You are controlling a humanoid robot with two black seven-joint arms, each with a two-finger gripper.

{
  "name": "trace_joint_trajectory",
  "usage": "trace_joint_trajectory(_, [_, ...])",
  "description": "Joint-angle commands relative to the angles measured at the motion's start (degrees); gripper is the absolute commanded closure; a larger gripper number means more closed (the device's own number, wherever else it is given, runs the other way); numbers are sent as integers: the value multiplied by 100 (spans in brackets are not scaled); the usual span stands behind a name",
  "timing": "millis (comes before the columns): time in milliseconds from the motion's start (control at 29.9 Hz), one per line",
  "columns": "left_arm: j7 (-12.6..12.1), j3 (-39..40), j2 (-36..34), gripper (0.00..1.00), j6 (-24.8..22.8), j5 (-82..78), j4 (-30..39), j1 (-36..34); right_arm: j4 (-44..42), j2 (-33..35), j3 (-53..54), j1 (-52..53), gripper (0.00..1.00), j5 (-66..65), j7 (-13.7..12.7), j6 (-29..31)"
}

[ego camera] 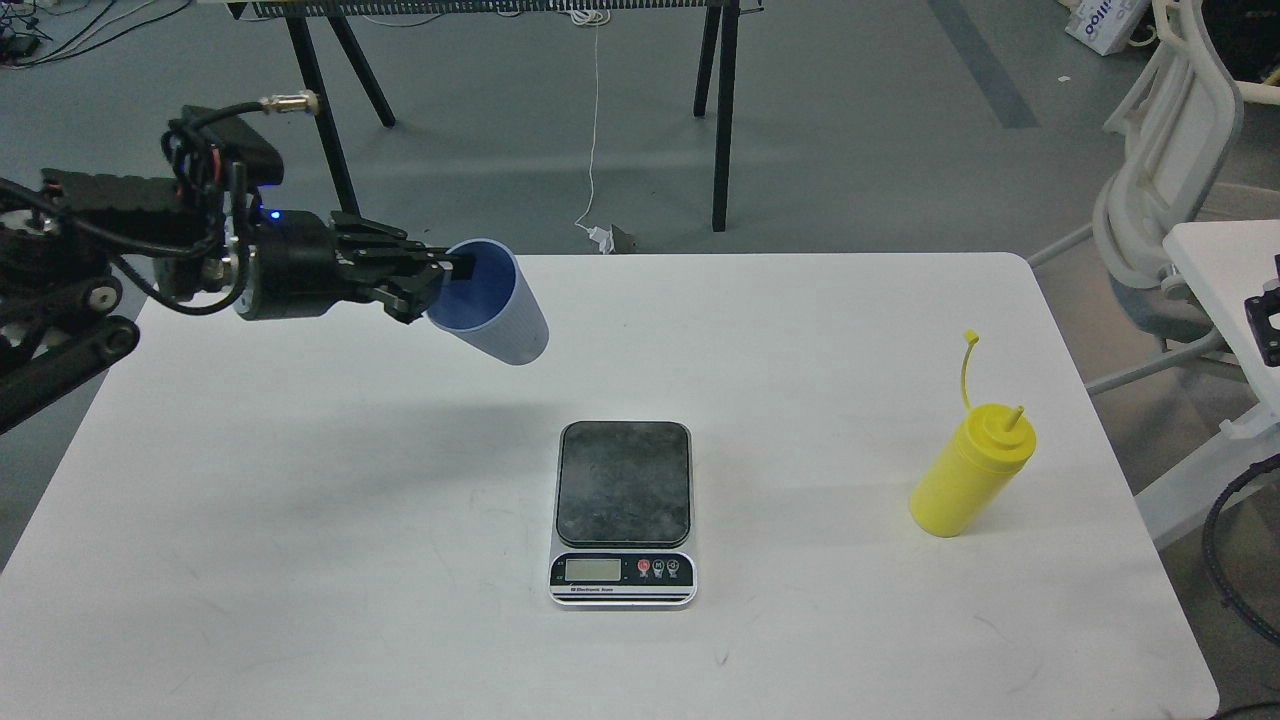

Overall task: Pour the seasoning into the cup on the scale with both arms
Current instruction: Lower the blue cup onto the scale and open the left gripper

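Note:
My left gripper [440, 275] is shut on the rim of the light-blue cup [500, 305] and holds it in the air, tilted with its mouth towards me, above the table's back left. The scale [624, 508] lies at the table's middle, its dark platform bare. The yellow seasoning bottle [970, 465] stands upright at the right, its cap strap sticking up. Only a small black part of my right arm [1262, 325] shows at the right edge; its gripper cannot be made out.
The white table [300, 560] carries only the scale and bottle. A white chair [1160, 200] and another white surface stand to the right. Black trestle legs [340, 150] stand behind the table.

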State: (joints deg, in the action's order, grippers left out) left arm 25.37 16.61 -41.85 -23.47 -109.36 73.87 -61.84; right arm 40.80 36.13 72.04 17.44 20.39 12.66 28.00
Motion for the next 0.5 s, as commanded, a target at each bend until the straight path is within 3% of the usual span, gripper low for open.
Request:
trace_joint_trajectory(0, [-120, -394, 825, 95, -114, -480, -223, -136, -20, 43, 82, -101, 1, 0, 0, 0])
trace_joint_trajectory(167, [-542, -983, 1389, 94, -114, -586, -224, -74, -20, 43, 82, -145, 1, 18, 0, 0])
trace_joint_trajectory(469, [-542, -1388, 1495, 94, -105, -578, -224, 49, 24, -54, 38, -145, 1, 290, 0, 0])
